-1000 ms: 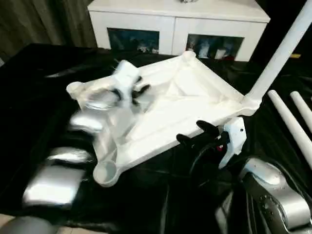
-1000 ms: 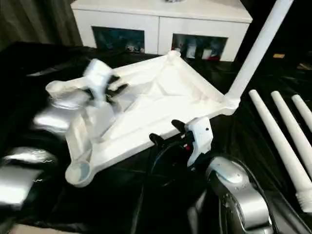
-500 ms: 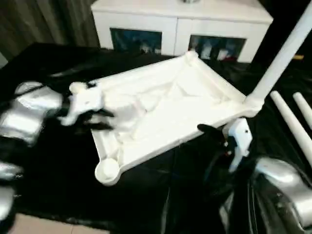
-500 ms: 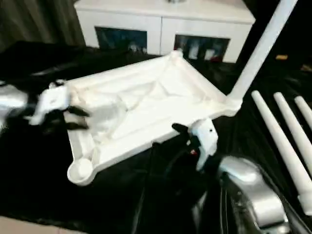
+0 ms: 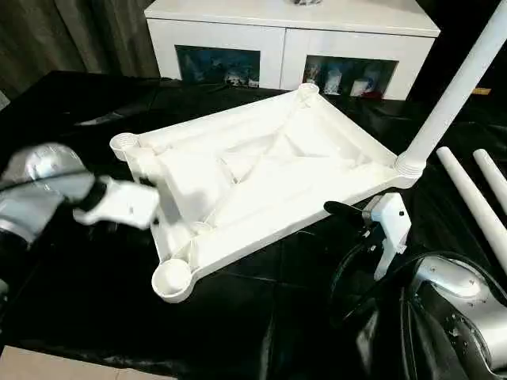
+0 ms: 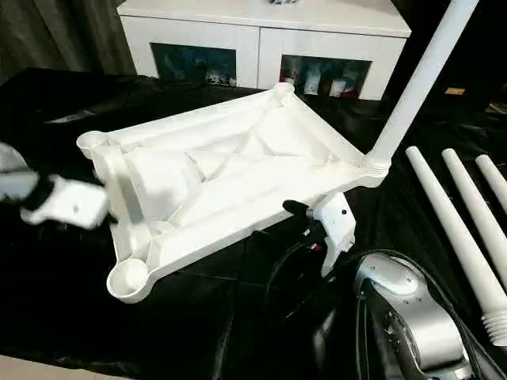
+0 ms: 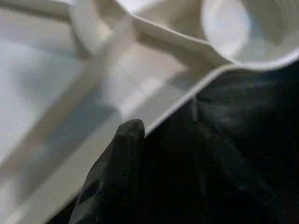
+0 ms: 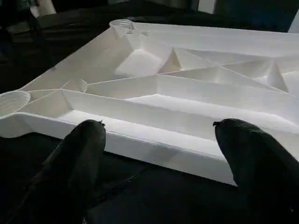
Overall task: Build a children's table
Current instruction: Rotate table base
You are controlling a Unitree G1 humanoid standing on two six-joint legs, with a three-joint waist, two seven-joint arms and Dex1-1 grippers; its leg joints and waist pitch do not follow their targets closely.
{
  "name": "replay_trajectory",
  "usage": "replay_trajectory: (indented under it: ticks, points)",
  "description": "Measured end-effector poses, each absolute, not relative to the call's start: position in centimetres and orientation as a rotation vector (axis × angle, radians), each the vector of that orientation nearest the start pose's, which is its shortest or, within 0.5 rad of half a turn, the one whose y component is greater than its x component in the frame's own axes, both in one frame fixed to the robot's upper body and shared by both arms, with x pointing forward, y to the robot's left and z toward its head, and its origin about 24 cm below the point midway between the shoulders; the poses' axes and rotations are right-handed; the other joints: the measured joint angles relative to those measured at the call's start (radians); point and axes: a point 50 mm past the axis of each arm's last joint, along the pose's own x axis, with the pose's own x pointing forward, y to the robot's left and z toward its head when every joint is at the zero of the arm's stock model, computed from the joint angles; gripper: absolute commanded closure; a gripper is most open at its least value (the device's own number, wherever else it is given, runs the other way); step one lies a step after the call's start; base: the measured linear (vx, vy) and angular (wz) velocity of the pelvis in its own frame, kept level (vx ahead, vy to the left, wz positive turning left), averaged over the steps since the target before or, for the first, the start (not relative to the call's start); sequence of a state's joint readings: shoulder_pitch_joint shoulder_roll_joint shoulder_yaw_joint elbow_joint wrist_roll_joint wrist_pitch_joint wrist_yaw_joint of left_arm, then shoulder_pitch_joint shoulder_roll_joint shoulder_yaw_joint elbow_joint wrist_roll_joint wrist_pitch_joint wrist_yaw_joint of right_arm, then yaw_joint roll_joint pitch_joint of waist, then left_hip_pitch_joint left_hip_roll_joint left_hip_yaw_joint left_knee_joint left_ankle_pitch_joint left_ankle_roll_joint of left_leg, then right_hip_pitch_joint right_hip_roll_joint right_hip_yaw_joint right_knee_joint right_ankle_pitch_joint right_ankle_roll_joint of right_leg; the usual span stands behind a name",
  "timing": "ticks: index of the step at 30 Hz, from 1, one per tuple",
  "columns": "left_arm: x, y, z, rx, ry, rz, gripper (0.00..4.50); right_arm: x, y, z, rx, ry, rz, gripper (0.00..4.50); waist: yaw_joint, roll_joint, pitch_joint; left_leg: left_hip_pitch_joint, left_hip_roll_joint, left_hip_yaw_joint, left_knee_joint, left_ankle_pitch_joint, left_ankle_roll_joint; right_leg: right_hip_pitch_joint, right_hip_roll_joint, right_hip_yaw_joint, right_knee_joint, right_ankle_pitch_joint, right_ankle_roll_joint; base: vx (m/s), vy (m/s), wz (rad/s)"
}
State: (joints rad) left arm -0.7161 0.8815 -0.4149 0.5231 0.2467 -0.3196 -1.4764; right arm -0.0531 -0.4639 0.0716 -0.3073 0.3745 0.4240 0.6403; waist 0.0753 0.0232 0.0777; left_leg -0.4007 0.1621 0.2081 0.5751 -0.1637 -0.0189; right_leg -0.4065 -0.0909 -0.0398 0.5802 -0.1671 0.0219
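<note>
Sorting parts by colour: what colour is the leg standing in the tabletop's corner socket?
White, best in the right eye view: leg, tabletop.

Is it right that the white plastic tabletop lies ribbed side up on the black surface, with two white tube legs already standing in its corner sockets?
Not quite: one white tube leg stands in the white plastic tabletop, as the left eye view shows. The tabletop does lie ribbed side up on the black surface.

Upright leg [image 5: 455, 91] cut by top edge. Loose legs [image 6: 455, 229] run off right edge. Left gripper [image 5: 119, 203] motion-blurred, fingers unreadable from head views. Cabinet [image 5: 289, 32] contents behind glass too small to tell.
</note>
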Motion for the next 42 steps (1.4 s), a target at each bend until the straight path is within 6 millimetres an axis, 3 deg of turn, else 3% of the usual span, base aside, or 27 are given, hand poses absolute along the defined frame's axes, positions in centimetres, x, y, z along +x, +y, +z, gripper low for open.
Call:
replay_trajectory:
  ticks: [6,18,22,24,31,42]
  points:
    - [31.2,24.1,12.8,1.342,0.627,-1.426,2.60,24.1,-16.0,9.2,-0.080,0.156,0.820,0.37,-0.001,0.000,0.000,0.002,0.000,0.001,0.000,0.000,0.000,0.000,0.000,0.001,0.003,0.000,0.000,0.000,0.000,0.00]
    - [31.7,23.1,9.9,1.374,0.553,-1.429,2.60,23.8,-15.6,8.9,-0.076,0.167,0.853,0.37,-0.001,0.000,0.000,0.005,0.000,0.001,0.000,0.000,0.000,0.000,0.000,0.002,0.006,0.000,0.000,0.000,0.000,0.00]
    - [32.1,22.9,9.7,1.387,0.545,-1.427,2.60,23.6,-15.6,8.8,-0.084,0.179,0.866,0.37,0.007,0.000,0.000,0.005,0.000,0.001,0.000,0.000,0.000,0.000,0.000,0.001,0.007,0.000,0.000,0.000,0.000,0.00]
    - [32.2,22.9,9.7,1.390,0.544,-1.424,2.95,23.6,-15.6,8.8,-0.085,0.180,0.868,0.37,0.010,0.000,0.000,0.006,0.000,0.001,0.000,0.000,0.000,0.000,-0.001,0.002,0.008,0.000,0.000,0.000,0.000,0.00]
    - [32.1,23.0,9.6,1.376,0.578,-1.446,3.18,23.4,-15.6,8.7,-0.089,0.185,0.879,0.37,0.007,0.000,0.000,0.011,0.000,0.001,0.000,0.000,0.000,0.001,-0.001,0.003,0.013,-0.003,0.006,0.000,0.000,0.00]
    - [31.8,21.2,9.7,1.219,0.559,-1.540,3.63,22.0,-15.0,8.4,-0.097,0.238,1.020,0.37,-0.008,-0.001,0.002,0.012,0.000,0.001,0.000,0.000,0.000,-0.001,-0.001,0.003,0.013,-0.003,0.005,0.000,0.000,0.00]
